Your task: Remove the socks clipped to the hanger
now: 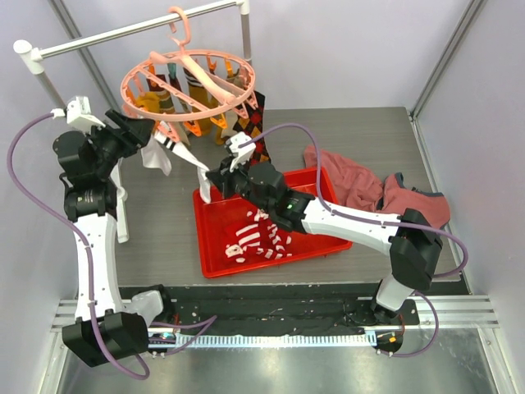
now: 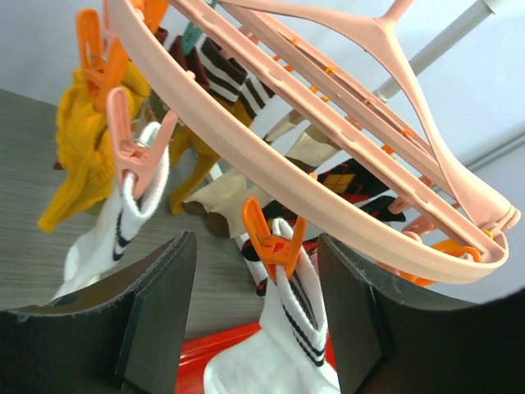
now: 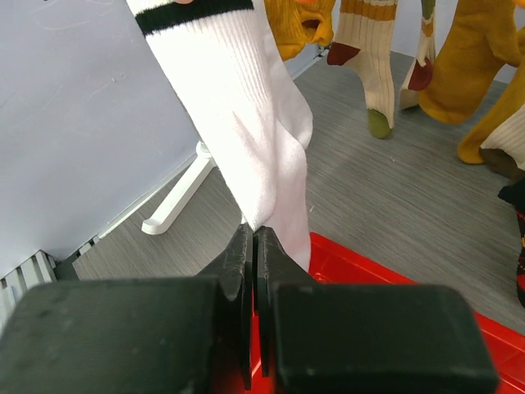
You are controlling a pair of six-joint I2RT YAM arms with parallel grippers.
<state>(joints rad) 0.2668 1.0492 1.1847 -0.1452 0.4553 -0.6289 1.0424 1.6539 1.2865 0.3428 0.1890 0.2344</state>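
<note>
Red tray (image 1: 217, 242) on the table (image 1: 164, 222), nearest the arm bases. Red-and-white striped socks (image 1: 258, 238) are bunched in it, count unclear. Only the top view shows what's in the tray, plus the reddish cloth (image 1: 361, 185) heaped to its right.

Over the tray's far left corner, the right gripper (image 3: 253, 238) has its jaws pressed together on the middle of a white sock (image 3: 246, 107) with a dark band. Its own wrist view and the top view both show that pinch. The sock slants up to the pink hanger (image 2: 271, 156).

Further back, the left gripper (image 2: 258, 308) is up at the ring, jaws apart on either side of the orange peg (image 2: 271, 242) clipping that sock's cuff. This shows best in the left wrist view. A second white sock (image 2: 107, 230) hangs from a pink peg (image 2: 131, 156) beside it, with mustard socks (image 2: 82, 156) behind.

Farthest back is the white rail (image 1: 131, 31) carrying the hanger's hook.
</note>
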